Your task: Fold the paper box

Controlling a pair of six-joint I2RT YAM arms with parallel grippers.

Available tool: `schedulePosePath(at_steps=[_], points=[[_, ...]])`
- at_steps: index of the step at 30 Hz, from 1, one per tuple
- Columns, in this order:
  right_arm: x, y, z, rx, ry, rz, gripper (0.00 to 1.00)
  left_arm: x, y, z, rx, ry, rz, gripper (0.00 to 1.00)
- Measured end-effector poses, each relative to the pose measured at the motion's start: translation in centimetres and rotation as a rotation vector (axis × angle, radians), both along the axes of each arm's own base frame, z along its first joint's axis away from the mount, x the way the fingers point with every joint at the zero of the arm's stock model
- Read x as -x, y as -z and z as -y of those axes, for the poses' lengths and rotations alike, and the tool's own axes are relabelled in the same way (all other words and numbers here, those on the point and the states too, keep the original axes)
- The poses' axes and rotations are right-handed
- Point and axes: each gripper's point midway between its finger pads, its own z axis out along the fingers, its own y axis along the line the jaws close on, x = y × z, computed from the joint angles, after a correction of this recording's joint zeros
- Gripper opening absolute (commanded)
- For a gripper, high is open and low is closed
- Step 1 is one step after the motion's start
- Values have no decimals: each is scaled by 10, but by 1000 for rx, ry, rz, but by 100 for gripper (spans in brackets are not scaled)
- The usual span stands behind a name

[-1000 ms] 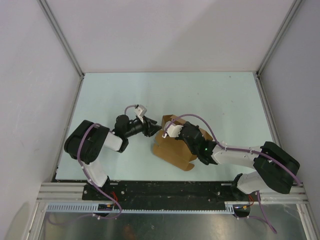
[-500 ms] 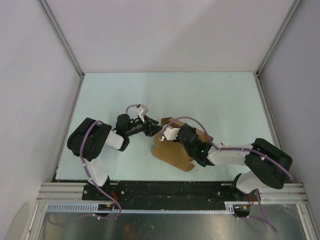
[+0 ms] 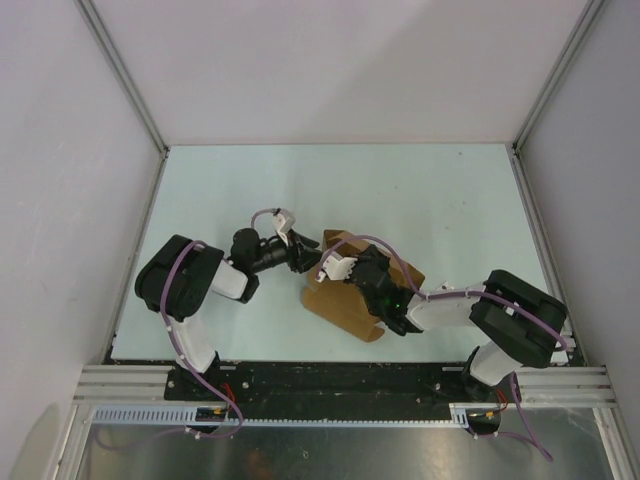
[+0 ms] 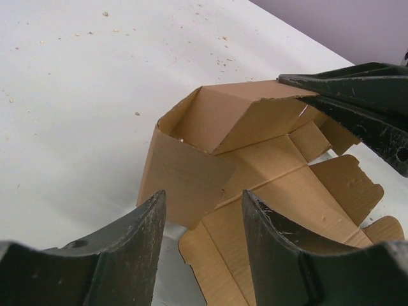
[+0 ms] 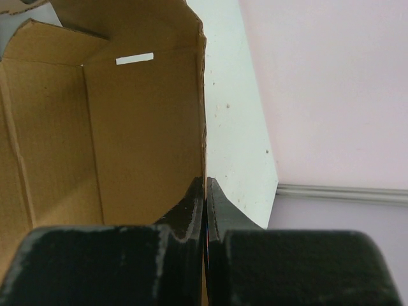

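Since a second ago our right arm [image 3: 450, 305] has drawn in toward nine o'clock; the paper box [image 3: 345, 300] has barely shifted. It sits half-folded on the tabletop [image 3: 430, 200], near centre. The right gripper [image 5: 205, 191] has its jaws pinched onto an upright wall. At ten o'clock the left gripper [image 4: 203, 197] hovers, jaws half-open, holding nothing.

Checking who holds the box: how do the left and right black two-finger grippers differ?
The left gripper is open, clamping nothing; the right gripper is shut on a raised wall of the brown cardboard box. The left gripper sits off the box's left side; the right gripper reaches in over the cardboard. Both are at the box.
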Motion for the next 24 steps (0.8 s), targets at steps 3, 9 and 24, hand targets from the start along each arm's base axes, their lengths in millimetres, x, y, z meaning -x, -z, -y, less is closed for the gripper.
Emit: schedulePosePath(at_steps=[3,9,24], points=[[-1,-1,0,4,5,8,0,1,0,-1,1,0,3,56],[-1,1,-1,-3,-13,-6,0,4,3,-6,7,-7,-7,56],[18,-15,4,-163,-139,-182,0,2,-6,-18,43,-45,-15,56]])
